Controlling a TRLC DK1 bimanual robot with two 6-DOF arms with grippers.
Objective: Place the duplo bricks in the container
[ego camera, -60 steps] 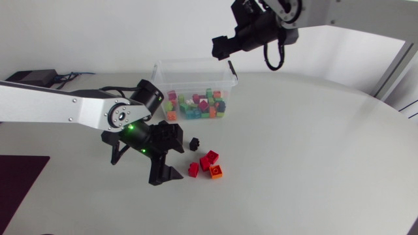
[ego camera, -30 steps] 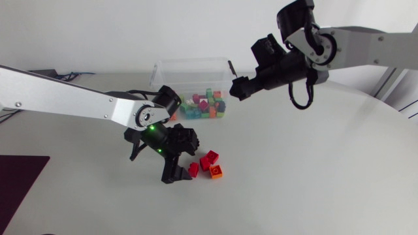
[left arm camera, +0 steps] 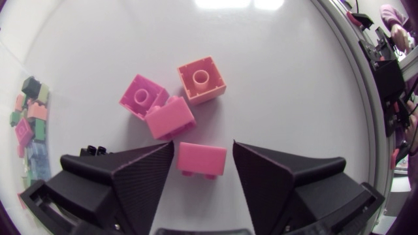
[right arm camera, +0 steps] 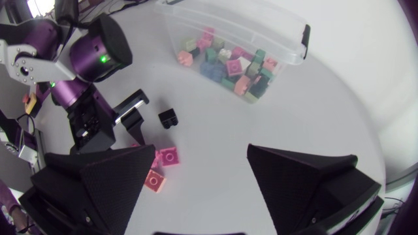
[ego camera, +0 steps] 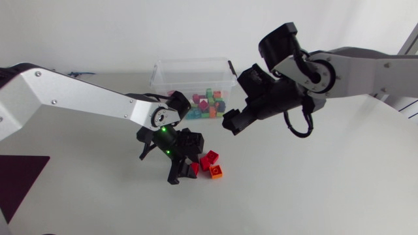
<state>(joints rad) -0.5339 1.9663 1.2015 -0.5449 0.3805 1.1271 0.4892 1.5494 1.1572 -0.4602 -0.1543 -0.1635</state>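
While left gripper (left arm camera: pixel 203 143) and right gripper (right arm camera: pixel 200 149) gape wide, 1 red brick (left arm camera: pixel 202 160) lies between left fingers (left arm camera: pixel 147 171).

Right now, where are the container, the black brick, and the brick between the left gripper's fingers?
container (ego camera: pixel 192 74): head view, clear wall above the bricks.
black brick (right arm camera: pixel 169 117): right wrist view, its top.
tipped brick (left arm camera: pixel 202 158): left wrist view, middle of its flat face, inside the open left gripper (left arm camera: pixel 203 143).

The head camera looks down on the whole white table (ego camera: pixel 339 183). The left wrist camera sits close above the small red plastic bricks (left arm camera: pixel 202 158). The right wrist's, higher, shares them plus the far clear plastic container (right arm camera: pixel 287 55).
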